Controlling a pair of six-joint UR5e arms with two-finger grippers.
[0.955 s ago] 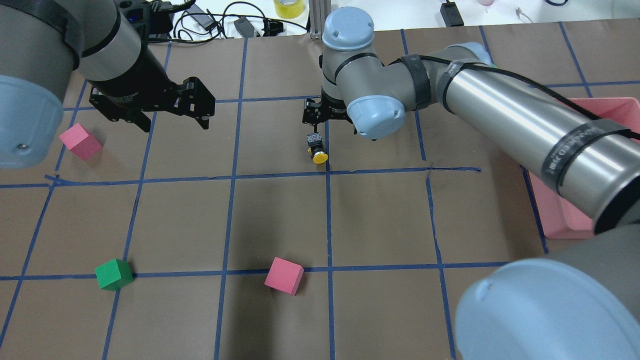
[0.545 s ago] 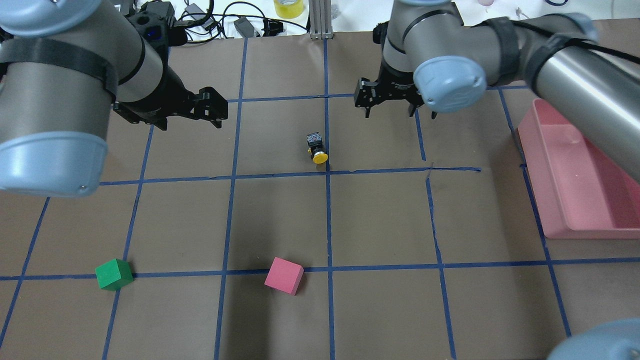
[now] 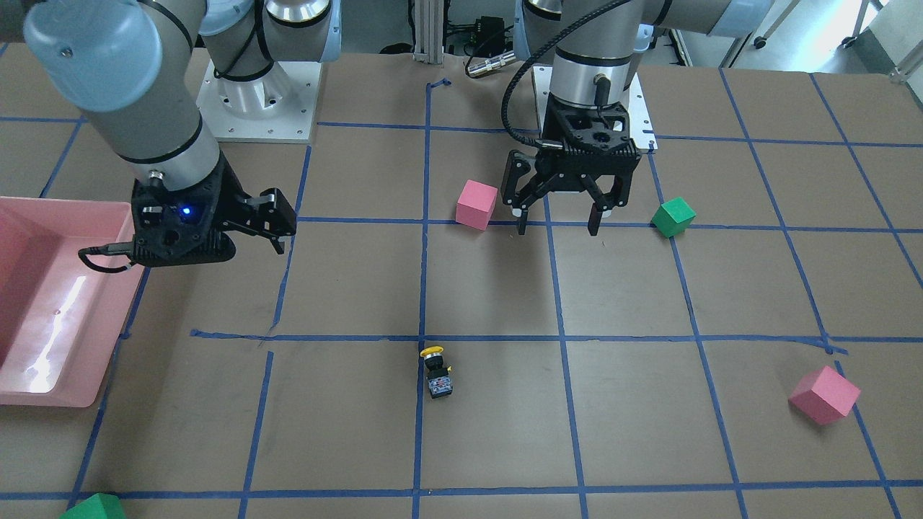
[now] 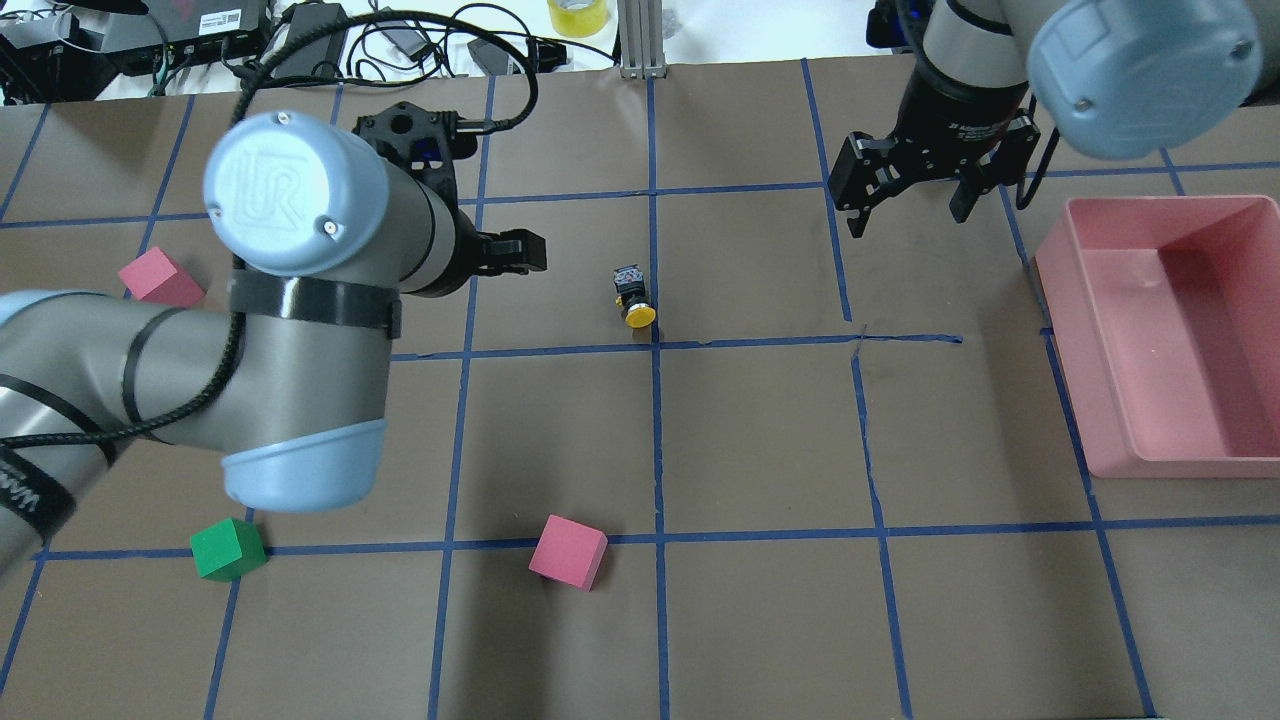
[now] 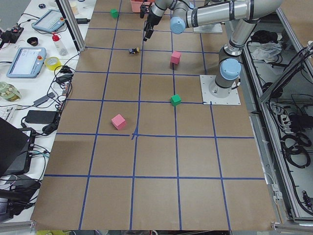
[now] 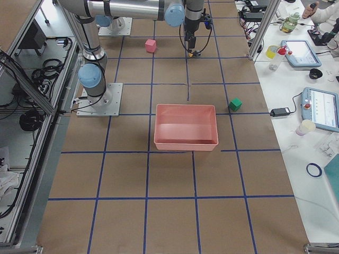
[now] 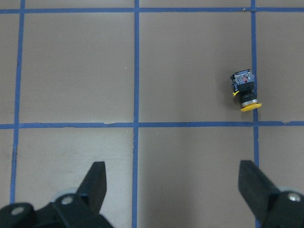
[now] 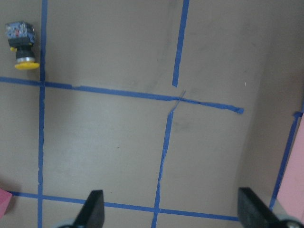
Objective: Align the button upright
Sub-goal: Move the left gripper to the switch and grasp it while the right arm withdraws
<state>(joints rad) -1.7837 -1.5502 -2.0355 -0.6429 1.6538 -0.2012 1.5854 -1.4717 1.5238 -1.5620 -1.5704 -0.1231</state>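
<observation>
I saw the button (image 4: 633, 297) lying on its side on the table (image 4: 760, 440), yellow cap toward the robot, black body and grey terminal end away, just beside a blue tape line (image 4: 657, 420).

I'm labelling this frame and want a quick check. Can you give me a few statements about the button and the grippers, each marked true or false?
1. The button lies on its side on the table. True.
2. The right gripper is shut on the button. False: it is open, holds nothing and hangs well apart from the button.
3. The left gripper is open. True.
4. The button sits inside the pink bin. False: it lies on the brown table surface beside a blue tape line, far from the bin.
</observation>
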